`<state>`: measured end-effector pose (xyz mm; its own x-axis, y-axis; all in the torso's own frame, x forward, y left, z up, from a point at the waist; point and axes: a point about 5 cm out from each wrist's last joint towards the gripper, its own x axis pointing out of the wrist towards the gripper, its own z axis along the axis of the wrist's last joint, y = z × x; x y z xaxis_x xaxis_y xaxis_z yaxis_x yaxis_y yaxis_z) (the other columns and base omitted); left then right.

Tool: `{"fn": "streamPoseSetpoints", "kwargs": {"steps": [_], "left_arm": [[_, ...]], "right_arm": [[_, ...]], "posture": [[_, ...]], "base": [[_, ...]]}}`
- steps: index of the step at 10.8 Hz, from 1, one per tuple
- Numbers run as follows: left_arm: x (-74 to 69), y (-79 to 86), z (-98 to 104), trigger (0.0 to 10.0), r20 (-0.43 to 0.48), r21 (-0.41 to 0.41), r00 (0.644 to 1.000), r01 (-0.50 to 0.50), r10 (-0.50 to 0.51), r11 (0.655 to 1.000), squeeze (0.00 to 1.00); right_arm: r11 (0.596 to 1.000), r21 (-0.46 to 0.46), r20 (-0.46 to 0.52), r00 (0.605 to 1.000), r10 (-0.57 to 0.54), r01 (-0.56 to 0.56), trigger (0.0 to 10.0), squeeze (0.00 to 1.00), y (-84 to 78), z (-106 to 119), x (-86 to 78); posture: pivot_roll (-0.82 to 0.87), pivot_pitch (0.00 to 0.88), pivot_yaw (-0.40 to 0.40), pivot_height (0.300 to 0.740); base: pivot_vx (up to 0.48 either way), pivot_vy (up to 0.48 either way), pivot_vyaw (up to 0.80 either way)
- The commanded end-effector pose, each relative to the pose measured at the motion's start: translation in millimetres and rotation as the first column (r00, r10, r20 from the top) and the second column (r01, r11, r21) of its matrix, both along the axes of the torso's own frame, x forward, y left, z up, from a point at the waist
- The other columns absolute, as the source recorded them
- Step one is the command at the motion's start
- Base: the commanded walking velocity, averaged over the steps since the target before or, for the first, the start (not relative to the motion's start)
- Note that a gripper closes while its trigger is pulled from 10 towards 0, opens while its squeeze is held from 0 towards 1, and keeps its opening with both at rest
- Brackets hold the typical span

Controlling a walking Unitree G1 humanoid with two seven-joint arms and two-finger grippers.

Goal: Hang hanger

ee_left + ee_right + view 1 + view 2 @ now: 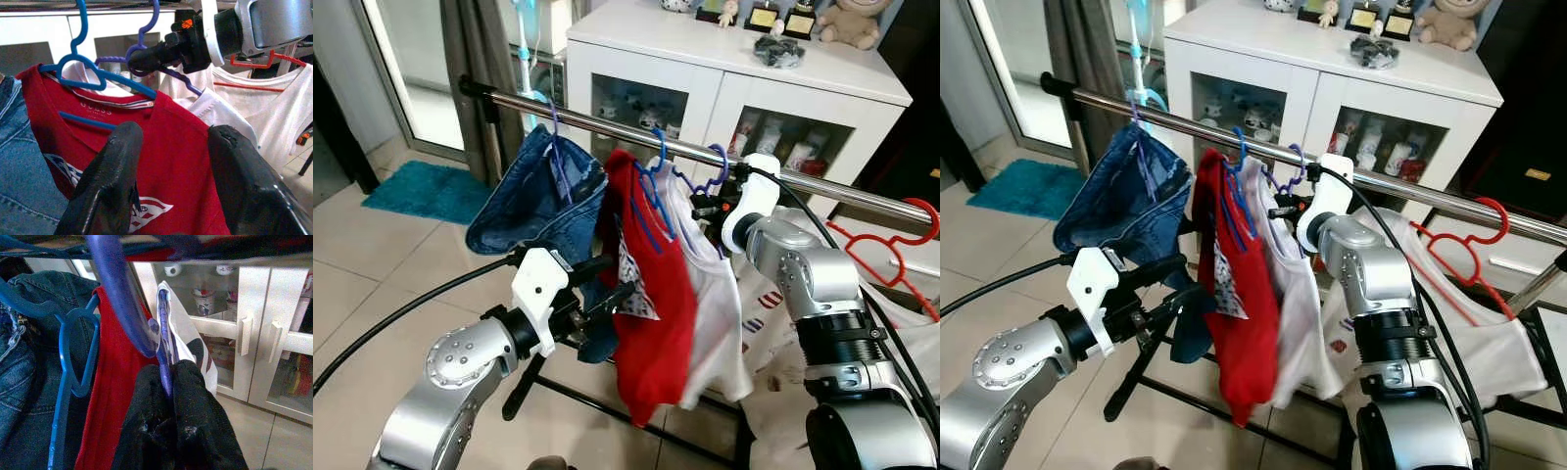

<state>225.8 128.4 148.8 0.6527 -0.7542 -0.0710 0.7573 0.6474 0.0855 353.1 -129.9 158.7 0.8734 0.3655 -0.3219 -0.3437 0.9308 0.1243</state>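
R gripper [707,208] is pinching the purple hanger [164,340] just below its hook, fingers closed tight on the thin plastic neck w/ no gap showing. The hook [717,164] is sitting over the rail [636,134], right of the blue hanger [646,191] that carries the red shirt [651,304]. A white shirt [717,313] is draping from the purple hanger, touching the red one on its left.

L gripper [607,284] is hovering near-side of the garments, low, at red-shirt level; fingers spread wide, nothing between them. Its pads [110,181] are pointing at the shirt front, not touching as far as can be judged.

Jeans [533,196] are hanging furthest left on the rail. A red hanger [881,240] is hanging far right, well apart from the work area. White cabinet [724,73] is standing behind the rail.

Handling notes, as judgement:
- Hanger: light, stiff, thin plastic; likely smooth, so may twist in a two-finger pinch.
- Load: soft cloth, low wt, will swing and drag on the neighbouring shirt.
- Best hold: neck just under the hook, as now; arms of the hanger are covered by cloth and give poor purchase.
- Hook appears seated; release looks near, pending a check that it is fully over the rail.
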Motion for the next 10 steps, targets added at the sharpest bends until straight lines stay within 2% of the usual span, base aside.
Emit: {"fn": "streamPoseSetpoints", "kwargs": {"steps": [1,3,4,5,7,9,10], "left_arm": [[0.4,-2.7,4,10.0,0.024,0.01,0.999,0.022,-0.022,1.0,0.0],[11.2,3.7,-6,10.0,0.033,0.098,0.994,-0.107,0.104,0.989,0.0],[12.9,1.3,-5,10.0,0.045,0.072,0.99,-0.135,0.132,0.988,0.0],[15.0,-2.5,-7,10.0,0.046,0.039,0.984,-0.174,0.172,0.984,0.0],[18.8,-11.0,-11,10.0,0.041,0.018,0.973,-0.226,0.225,0.974,0.0],[18.7,-14.0,-14,10.0,0.029,0.018,0.973,-0.232,0.231,0.973,0.0],[20.4,-14.2,-14,10.0,0.032,0.019,0.97,-0.241,0.24,0.97,0.0]], "right_arm": [[1.0,-0.004,-0.019,1.0,-0.012,0.012,0.0,0.0,-6.9,-5,-2.7],[0.998,-0.001,0.062,0.997,-0.055,0.056,0.0,0.0,-18.2,11,-5.7],[0.997,-0.027,0.126,0.99,-0.064,0.068,0.0,0.0,-23.2,21,-8.6],[0.996,-0.043,0.123,0.99,-0.07,0.076,0.0,0.0,-28.0,25,-16.9],[0.992,-0.118,0.143,0.989,-0.035,0.052,0.0,0.0,-34.7,22,-38.8],[0.989,-0.137,0.097,0.994,-0.042,0.055,0.0,0.0,-34.1,8,-58.7],[0.992,-0.111,0.078,0.995,-0.056,0.065,0.0,0.0,-30.1,4,-69.2]], "posture": [[0.17,0.0,-0.068,0.74],[0.16,0.0,-0.059,0.74],[0.15,0.0,-0.054,0.74],[0.13,0.0,-0.05,0.74],[0.12,0.0,-0.045,0.74],[0.1,0.0,-0.046,0.74],[0.11,0.0,-0.048,0.74]], "base": [[0.0,0.0,0.0],[0.0,0.0,0.0],[0.0,0.0,0.0],[0.0,0.0,0.0],[0.0,0.0,0.0],[0.0,0.0,0.0],[0.0,0.0,0.0]]}}
